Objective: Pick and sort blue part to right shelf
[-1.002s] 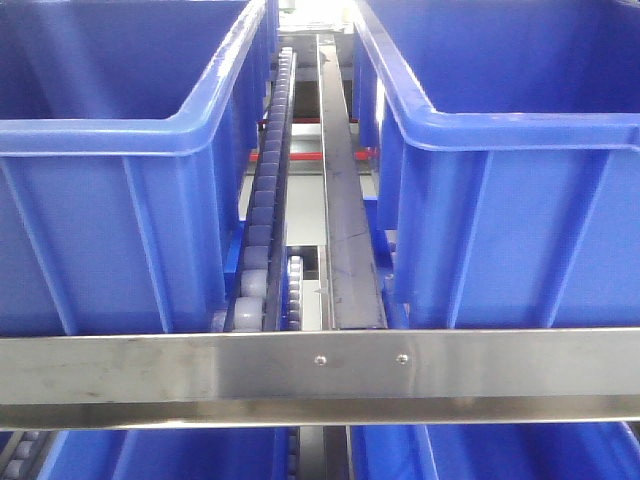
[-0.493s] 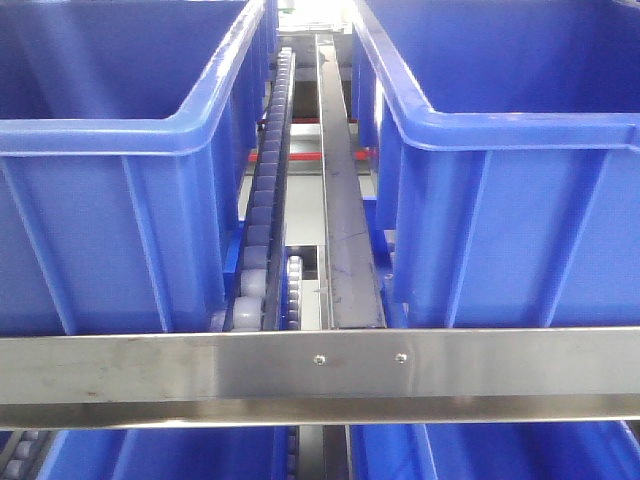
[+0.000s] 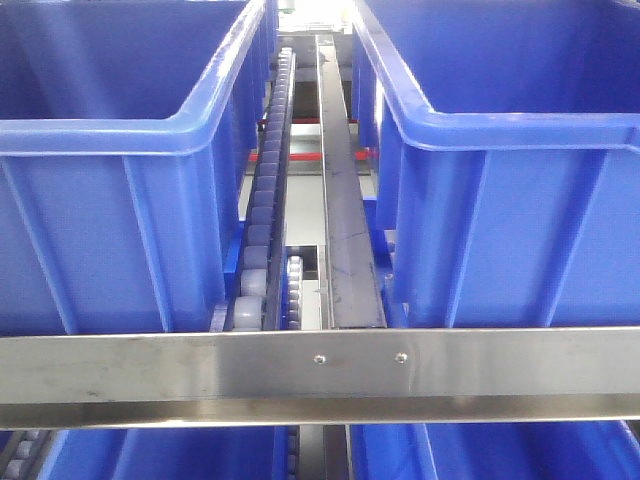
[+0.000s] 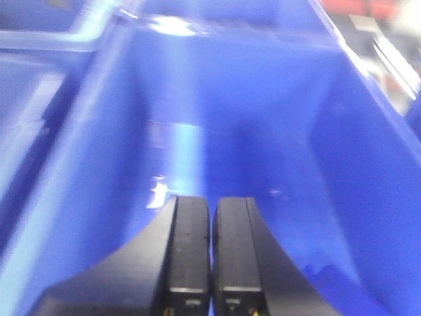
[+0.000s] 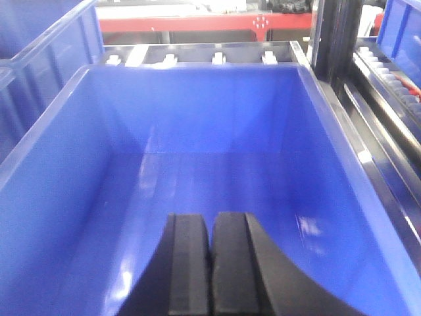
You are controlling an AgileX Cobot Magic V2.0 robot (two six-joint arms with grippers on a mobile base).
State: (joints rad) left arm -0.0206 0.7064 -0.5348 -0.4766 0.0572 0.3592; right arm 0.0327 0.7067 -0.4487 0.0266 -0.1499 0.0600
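Two big blue bins fill the front view, the left bin (image 3: 110, 180) and the right bin (image 3: 510, 190), both sitting on the same shelf (image 3: 320, 375), whose steel front bar runs straight across below them. Between the bins, a roller track (image 3: 262, 230) slopes away, with a dark metal rail (image 3: 345, 230) just beside it on its right. More blue bins peek out from under the bar on the tier below.

Over to the left wrist view: the left end effector (image 4: 211, 253) hangs above a blue bin's floor (image 4: 263, 151), its two black fingers pressed nearly together with only a thin slit between them, and nothing is gripped. The picture is blurred.

Right wrist view now, and it's sharper: the right end effector (image 5: 211, 263) hangs over another open blue bin (image 5: 217, 131), fingers likewise narrow and gripping nothing. Roller tracks (image 5: 388, 72) and a black post (image 5: 335, 36) stand to that bin's right.

And the blue part? It shows in the left wrist view, on the bin's floor just right of the fingers.
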